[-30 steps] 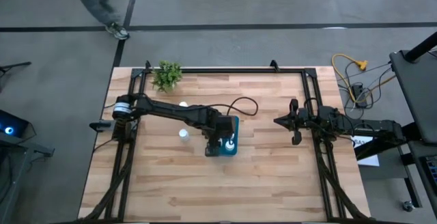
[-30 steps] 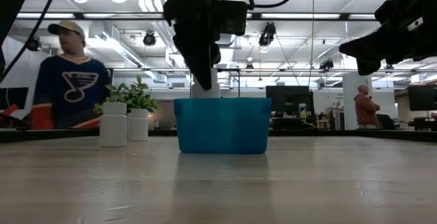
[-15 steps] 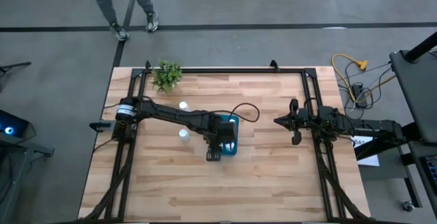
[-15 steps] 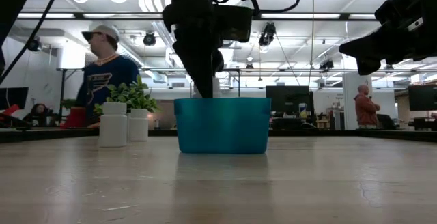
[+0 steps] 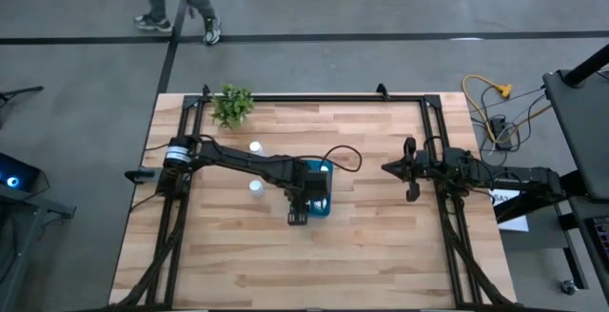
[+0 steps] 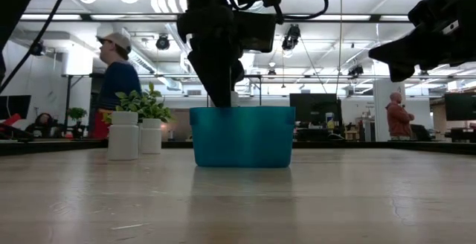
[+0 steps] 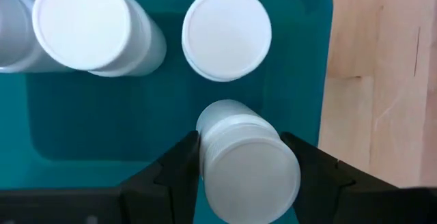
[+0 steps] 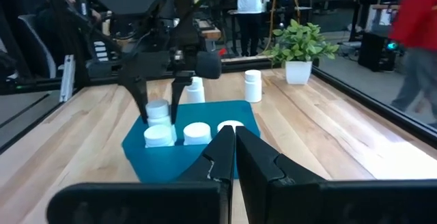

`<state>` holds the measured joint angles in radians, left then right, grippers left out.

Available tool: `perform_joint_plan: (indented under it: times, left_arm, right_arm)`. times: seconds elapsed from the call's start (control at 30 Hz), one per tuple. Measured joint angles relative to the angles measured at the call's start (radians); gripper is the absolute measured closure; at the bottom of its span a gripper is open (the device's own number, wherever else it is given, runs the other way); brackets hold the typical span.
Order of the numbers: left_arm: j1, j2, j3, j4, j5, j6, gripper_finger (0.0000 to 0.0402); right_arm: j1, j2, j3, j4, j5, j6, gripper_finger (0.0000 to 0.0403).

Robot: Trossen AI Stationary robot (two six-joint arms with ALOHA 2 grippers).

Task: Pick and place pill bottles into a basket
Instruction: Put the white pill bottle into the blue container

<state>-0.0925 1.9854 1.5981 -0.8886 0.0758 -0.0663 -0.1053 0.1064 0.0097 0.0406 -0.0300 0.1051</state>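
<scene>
The teal basket (image 5: 324, 173) stands mid-table with three white pill bottles in it (image 7: 82, 22) (image 7: 225, 33) (image 7: 8, 36). My left gripper (image 5: 309, 194) reaches down over the basket's near part, shut on another pill bottle (image 7: 247, 164), whose cap shows just above the rim (image 6: 235, 98). Two more pill bottles (image 5: 255, 147) (image 5: 255, 187) stand upright on the table left of the basket. My right gripper (image 5: 409, 170) waits shut at the table's right side, level, with nothing in it (image 8: 235, 149). My left gripper pinches the bottle between its two fingers (image 7: 179, 169), one on each side of the upper body just under the cap (image 7: 205, 138). The fingers come from above, pointing steeply down. The bottle stays nearly upright, cap up, inside the basket's walls; whether its bottom rests on the floor is hidden.
A small green plant in a white pot (image 5: 232, 105) stands at the far left corner. A black frame (image 5: 314, 97) runs along the table's edges. A person (image 6: 117, 73) walks beyond the far edge. Bare wood lies near and right of the basket.
My left gripper has sunk with the pill bottle toward the basket; the bottle, first well above the rim in the low view, now mostly sits behind it. The person behind the table has walked along the far side.
</scene>
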Motion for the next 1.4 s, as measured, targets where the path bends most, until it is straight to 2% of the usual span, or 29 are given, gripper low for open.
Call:
perform_joint_plan:
  times: [0.87, 1.1, 1.4]
  left_arm:
    - [0.001, 0.006, -0.072, 0.061, -0.006, -0.005, 0.024]
    - [0.001, 0.011, -0.074, 0.066, -0.012, -0.004, 0.0189]
    - [0.001, 0.009, -0.074, 0.067, -0.002, -0.005, 0.018]
  right_arm:
    - [0.0, 0.0, 0.0, 0.0, 0.017, -0.001, 0.0394]
    - [0.0, 0.0, 0.0, 0.0, 0.018, -0.001, 0.0394]
    - [0.0, 0.0, 0.0, 0.0, 0.017, -0.001, 0.0394]
